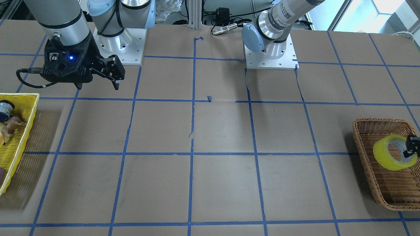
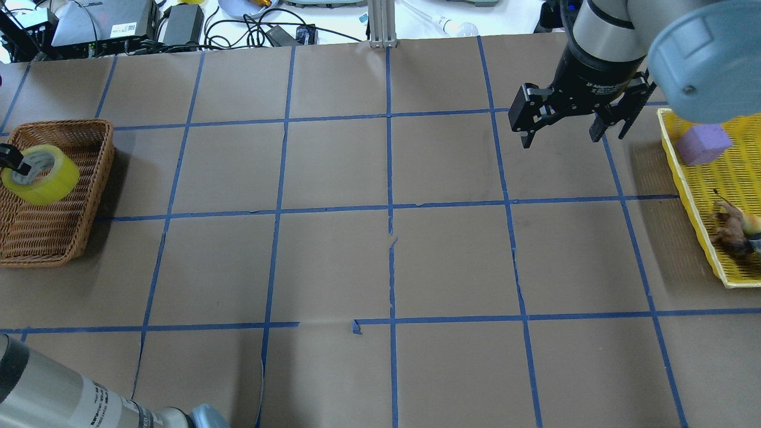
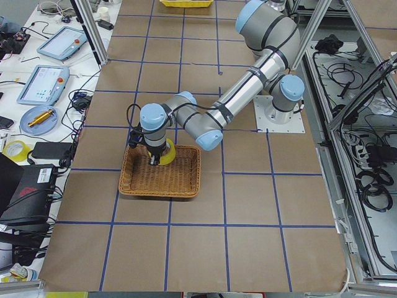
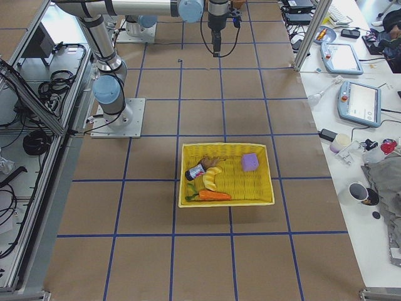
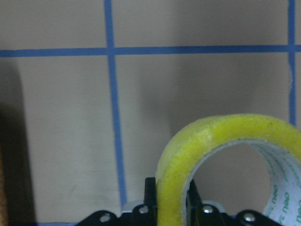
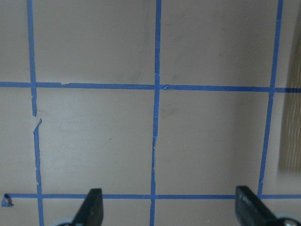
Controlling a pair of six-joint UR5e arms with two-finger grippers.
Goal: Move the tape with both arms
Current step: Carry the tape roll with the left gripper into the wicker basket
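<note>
The yellow tape roll [image 1: 390, 152] stands on edge over the wicker basket [image 1: 367, 157] at the table's left end. It also shows in the overhead view [image 2: 41, 175] and the exterior left view [image 3: 166, 152]. My left gripper [image 2: 9, 156] is shut on the roll's wall, one finger inside the white core. In the left wrist view the roll [image 5: 211, 155] rises between the fingers. My right gripper [image 2: 568, 128] is open and empty. It hangs above the table near the yellow tray [image 2: 695, 208], and its spread fingers [image 6: 91, 207] frame bare table.
The yellow tray [image 4: 225, 200] holds a purple block [image 2: 704, 144], a toy animal [image 2: 731, 229], a can, a carrot and a banana. Blue tape lines grid the brown table. Cables and devices lie beyond the far edge [image 2: 178, 24].
</note>
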